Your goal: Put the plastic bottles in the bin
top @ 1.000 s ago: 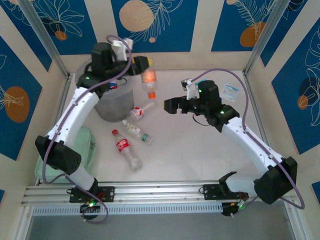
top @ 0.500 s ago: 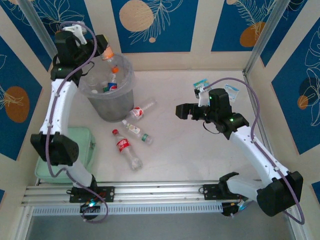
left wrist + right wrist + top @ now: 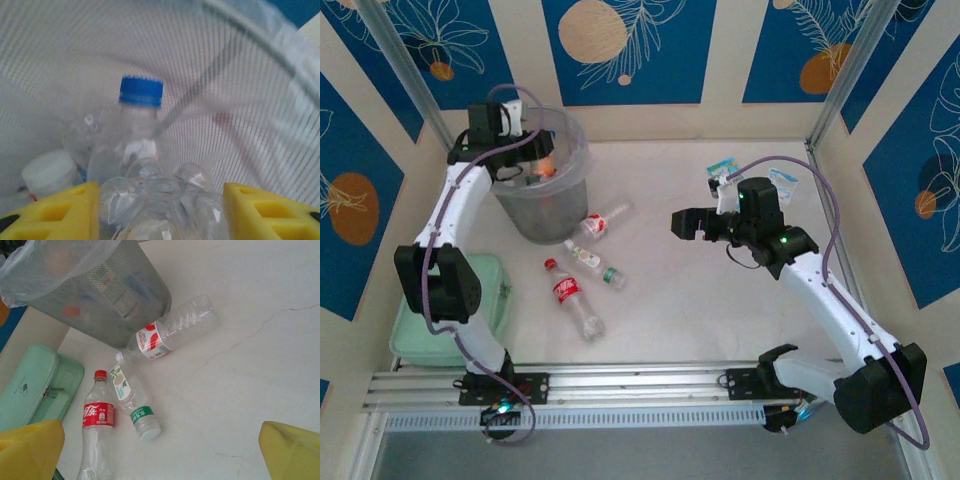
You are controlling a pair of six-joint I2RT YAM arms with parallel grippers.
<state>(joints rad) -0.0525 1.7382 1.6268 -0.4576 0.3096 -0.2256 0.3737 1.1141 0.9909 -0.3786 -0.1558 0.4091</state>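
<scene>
The left end effector (image 3: 159,202) is pinching a clear plastic bottle (image 3: 162,185) inside the translucent grey round plastic bin (image 3: 534,214), low enough that letting go should drop it among the bottles lying there. The right end effector (image 3: 160,450) is hovering spread and empty over the pale worktop (image 3: 240,365). It is facing a red-capped clear bottle (image 3: 98,422) and two others beside the bin, likely lining up the next pick.

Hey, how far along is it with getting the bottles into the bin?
Done: at least two bottles lie in the bin, one a blue-capped bottle. In hand: the left gripper holds a clear bottle inside the bin, not yet released. Left: three on the table, a red-labelled bottle by the bin, a green-labelled bottle and a red-capped bottle. The right gripper is open, empty.
</scene>
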